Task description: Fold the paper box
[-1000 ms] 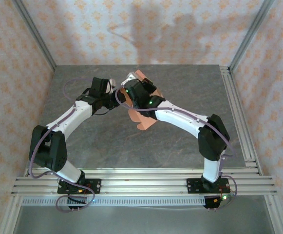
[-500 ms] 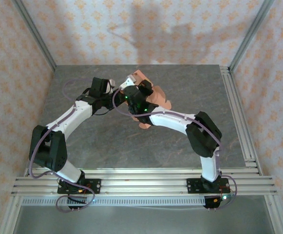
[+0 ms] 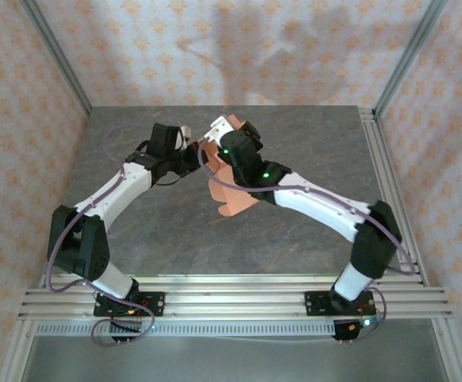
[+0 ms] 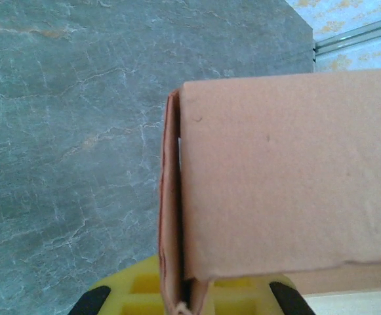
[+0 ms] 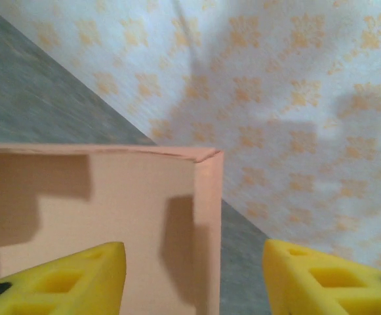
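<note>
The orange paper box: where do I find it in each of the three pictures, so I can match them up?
Top view: paper box in the middle, where the two arms meet.
Left wrist view: paper box fills the right half, its folded edge near the middle.
Right wrist view: paper box at the lower left.
Shared landmark: the grey table, in all three.

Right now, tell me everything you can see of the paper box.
The paper box is thin, matte, salmon-orange card, partly folded. In the left wrist view a broad flat panel meets a narrow side wall at a sharp crease. The right wrist view shows another creased corner. From above, a loose flap points toward the near side. The box is over the far middle of the table. The left gripper is shut on one edge, and the right gripper is open around a corner, not clamping it.
</note>
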Robot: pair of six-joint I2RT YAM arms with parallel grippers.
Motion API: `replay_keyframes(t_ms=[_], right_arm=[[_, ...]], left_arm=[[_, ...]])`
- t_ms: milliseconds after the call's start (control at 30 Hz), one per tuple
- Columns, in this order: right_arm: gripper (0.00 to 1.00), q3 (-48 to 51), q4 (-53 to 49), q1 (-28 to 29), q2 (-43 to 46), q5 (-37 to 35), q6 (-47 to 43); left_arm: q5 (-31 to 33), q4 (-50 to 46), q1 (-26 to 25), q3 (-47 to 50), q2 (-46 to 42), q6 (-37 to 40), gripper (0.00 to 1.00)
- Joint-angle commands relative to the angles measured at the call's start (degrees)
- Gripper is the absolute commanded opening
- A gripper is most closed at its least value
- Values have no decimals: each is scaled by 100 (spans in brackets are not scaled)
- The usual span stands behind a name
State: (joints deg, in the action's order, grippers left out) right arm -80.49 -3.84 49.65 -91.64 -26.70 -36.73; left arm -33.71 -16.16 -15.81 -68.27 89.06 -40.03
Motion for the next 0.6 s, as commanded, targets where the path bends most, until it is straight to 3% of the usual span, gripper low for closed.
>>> replay_keyframes(t_ms=[0,167,333,467,567], right_arm=[[66,121,-750,-191,557,1598,720],[76,197,-1078,-697,1157,3179,1332],[80,224,-1149,-1335,1428,4488,1974],[80,266,-1207,-1797,1421,5214,2369],[80,428,-1053,-2006,1436,5301,2626]], left_arm=[[-56,-136,-18,-159,-221,212,0],[-47,-169,-14,-169,-254,267,0],[-83,-174,-18,-211,-242,356,0],[-67,-244,-18,-231,-252,505,0],[300,-521,-15,-261,-248,721,0]])
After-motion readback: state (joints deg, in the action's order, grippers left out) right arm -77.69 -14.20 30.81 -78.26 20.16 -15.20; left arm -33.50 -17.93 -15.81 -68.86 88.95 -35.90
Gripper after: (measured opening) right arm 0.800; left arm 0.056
